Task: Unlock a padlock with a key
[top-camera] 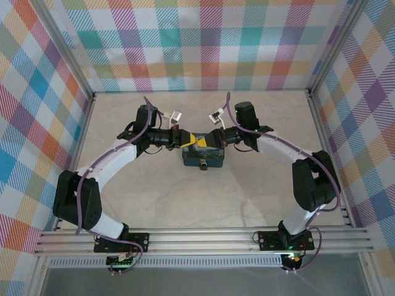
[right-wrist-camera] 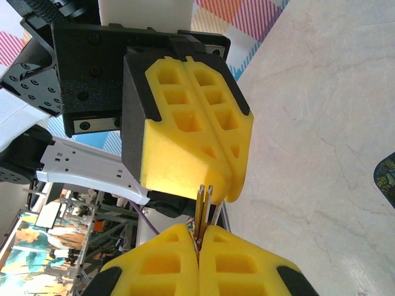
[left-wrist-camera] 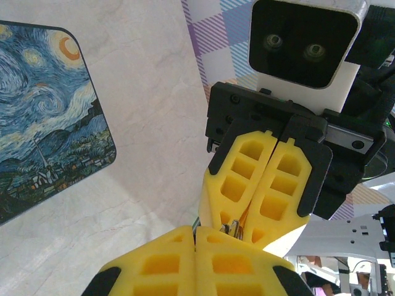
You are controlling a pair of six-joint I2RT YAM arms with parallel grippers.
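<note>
there are two arms, the left arm (top-camera: 105, 163) and the right arm (top-camera: 290, 151). there are two pincers, the left pincer (top-camera: 187, 139) and the right pincer (top-camera: 207, 140). each has two yellow fingers (right-wrist-camera: 185, 142), so four fingers together. there is one blue painted tin (top-camera: 213, 161) on one tabletop (top-camera: 185, 203). two thin metal strips (right-wrist-camera: 202, 209) stand side by side; if they are keys i cannot tell. one camera (left-wrist-camera: 302, 43) with two lenses sits on the right wrist.

tin (top-camera: 203, 159) on table (top-camera: 247, 191) | left end effector (left-wrist-camera: 195, 237) meets right end effector (right-wrist-camera: 199, 237) at tin's far edge
</note>
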